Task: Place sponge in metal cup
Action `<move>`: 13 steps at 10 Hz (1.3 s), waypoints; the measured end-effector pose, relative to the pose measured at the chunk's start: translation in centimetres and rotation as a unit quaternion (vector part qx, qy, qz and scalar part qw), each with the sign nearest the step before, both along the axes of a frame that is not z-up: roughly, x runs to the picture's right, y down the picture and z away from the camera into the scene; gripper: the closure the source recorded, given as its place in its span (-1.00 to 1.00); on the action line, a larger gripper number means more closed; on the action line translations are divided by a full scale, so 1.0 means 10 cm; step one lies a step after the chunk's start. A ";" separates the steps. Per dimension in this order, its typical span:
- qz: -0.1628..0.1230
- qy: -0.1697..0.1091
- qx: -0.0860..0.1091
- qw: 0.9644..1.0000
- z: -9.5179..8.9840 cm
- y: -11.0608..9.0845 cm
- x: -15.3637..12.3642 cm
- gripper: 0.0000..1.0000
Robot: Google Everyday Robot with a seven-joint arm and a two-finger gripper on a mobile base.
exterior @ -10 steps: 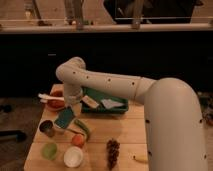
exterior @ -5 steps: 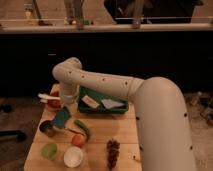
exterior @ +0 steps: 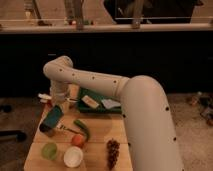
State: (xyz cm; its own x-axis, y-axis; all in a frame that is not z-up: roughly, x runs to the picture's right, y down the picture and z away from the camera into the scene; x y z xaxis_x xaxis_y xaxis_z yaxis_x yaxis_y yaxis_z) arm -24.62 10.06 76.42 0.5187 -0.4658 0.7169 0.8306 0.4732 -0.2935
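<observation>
Gripper (exterior: pixel 59 103) sits low over the left part of the wooden table (exterior: pixel 100 137), hanging off the big white arm (exterior: pixel 125 95), its claw pressed together around the top edge of the sponge (exterior: pixel 53 116). That teal sponge hangs tilted straight beneath the claw, its lower end over the metal cup (exterior: pixel 46 128), which sits just below and a touch left. Right of the claw lies a green tray (exterior: pixel 97 105). Below it and to the right: a green pepper (exterior: pixel 82 129), an orange fruit (exterior: pixel 77 140), a white bowl (exterior: pixel 73 157), dark grapes (exterior: pixel 113 150). Directly below sits a light green cup (exterior: pixel 49 150).
</observation>
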 end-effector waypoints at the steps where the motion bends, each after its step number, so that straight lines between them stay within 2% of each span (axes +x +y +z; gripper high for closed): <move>1: -0.006 -0.010 -0.001 1.000 -0.01 0.02 -0.11 1.00; 6: -0.045 -0.055 -0.011 0.997 -0.06 0.25 -0.61 1.00; 9: -0.061 -0.070 -0.018 0.995 -0.08 0.37 -0.75 1.00; 13: -0.068 -0.075 -0.026 0.994 -0.01 0.46 -0.79 1.00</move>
